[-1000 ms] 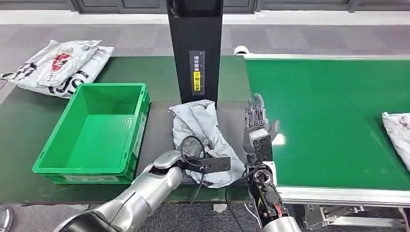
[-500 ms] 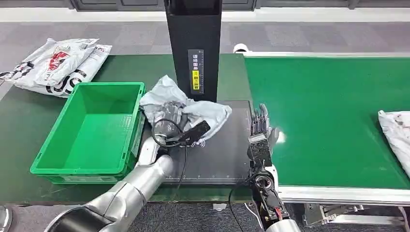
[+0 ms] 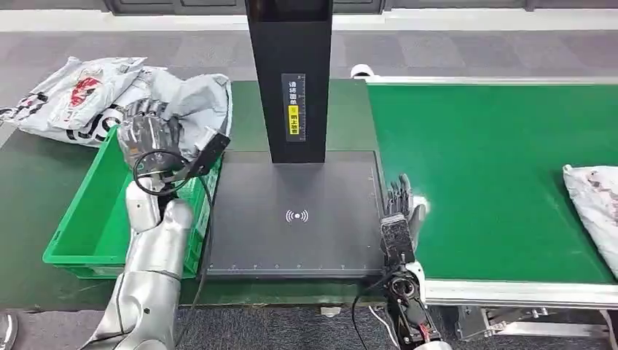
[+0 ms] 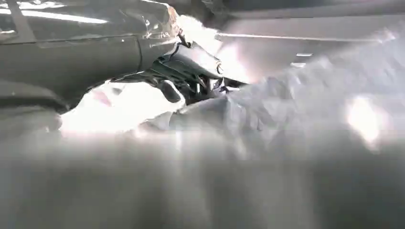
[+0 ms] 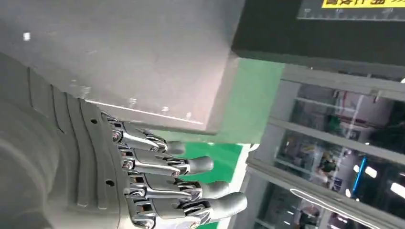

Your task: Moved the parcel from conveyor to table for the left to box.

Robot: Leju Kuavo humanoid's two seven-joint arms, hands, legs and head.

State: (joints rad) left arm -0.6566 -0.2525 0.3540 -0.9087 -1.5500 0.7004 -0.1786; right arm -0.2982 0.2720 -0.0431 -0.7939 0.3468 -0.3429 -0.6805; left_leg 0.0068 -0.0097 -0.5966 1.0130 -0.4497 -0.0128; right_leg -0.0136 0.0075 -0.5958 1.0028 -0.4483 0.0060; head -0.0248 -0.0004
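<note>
Above the far rim of the green crate [image 3: 87,219], the left hand [image 3: 149,135] grips the grey parcel [image 3: 193,98], its fingers closed into the crumpled plastic; the parcel is lifted clear of the dark scanner pad [image 3: 291,219] and hangs over the crate's far right corner, with its upper edge overlapping the white printed bags [image 3: 65,98] lying on the table [image 3: 29,182] behind the crate. From the left wrist view, the parcel [image 4: 286,109] appears as a blurred grey mass close to the lens, and the fingers cannot be made out there. A black cable [image 3: 157,171] loops at the left wrist, over the crate's right wall. Right of the pad, the right hand [image 3: 399,208] points forward at the border between the pad and the green conveyor belt [image 3: 495,160], fingers extended and holding nothing; the right wrist view shows the same hand [image 5: 157,186] with its fingers straight, slightly apart, and clear of the pad's edge [image 5: 143,71]. A black post [image 3: 288,73] bearing a yellow label rises from the far side of the pad. On the belt, a second light-coloured bag [image 3: 594,204] lies at the right border of the head view, well apart from both hands. The crate interior visible beside the left forearm holds no parcel
</note>
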